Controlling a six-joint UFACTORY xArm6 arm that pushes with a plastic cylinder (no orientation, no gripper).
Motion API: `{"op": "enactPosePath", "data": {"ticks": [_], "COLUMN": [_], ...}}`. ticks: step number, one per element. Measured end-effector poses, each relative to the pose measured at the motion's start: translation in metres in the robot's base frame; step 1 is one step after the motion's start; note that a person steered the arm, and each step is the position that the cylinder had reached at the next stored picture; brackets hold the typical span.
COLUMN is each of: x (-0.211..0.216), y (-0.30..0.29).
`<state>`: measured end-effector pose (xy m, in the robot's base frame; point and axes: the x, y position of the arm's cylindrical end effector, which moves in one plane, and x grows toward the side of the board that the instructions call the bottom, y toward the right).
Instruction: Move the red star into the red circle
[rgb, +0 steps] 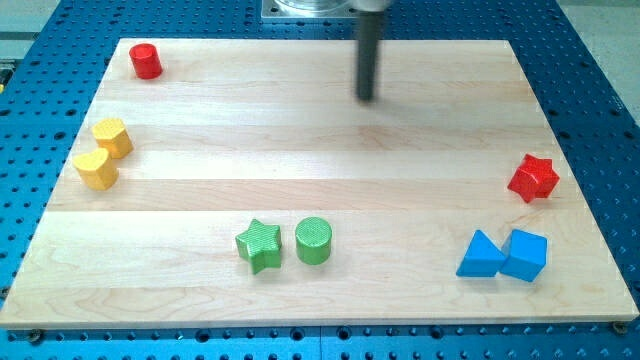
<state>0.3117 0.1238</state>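
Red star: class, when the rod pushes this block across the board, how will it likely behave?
The red star looks rigid and low, so it should slide, not tip. Its points may make it rotate off my tip. The wooden board looks smooth, so probably little drag.

You see pale wooden board on blue perforated bench. Red circle far-left corner; two yellow blocks left edge; red star right edge; green star, green cylinder near front edge; blue blocks front-right corner.

The tabletop was pale striped wood. The star and circle were red, two blocks yellow, two ribbed green, two blue, my tip dark.
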Motion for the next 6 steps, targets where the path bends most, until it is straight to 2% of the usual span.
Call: {"op": "enactPosePath", "data": {"ticks": [1,2,3,4,5,6], "x": [0.048,0.095,0.126,0.154,0.175,0.194], "y": [0.125,0.221,0.186,0.124,0.133,0.118]}}
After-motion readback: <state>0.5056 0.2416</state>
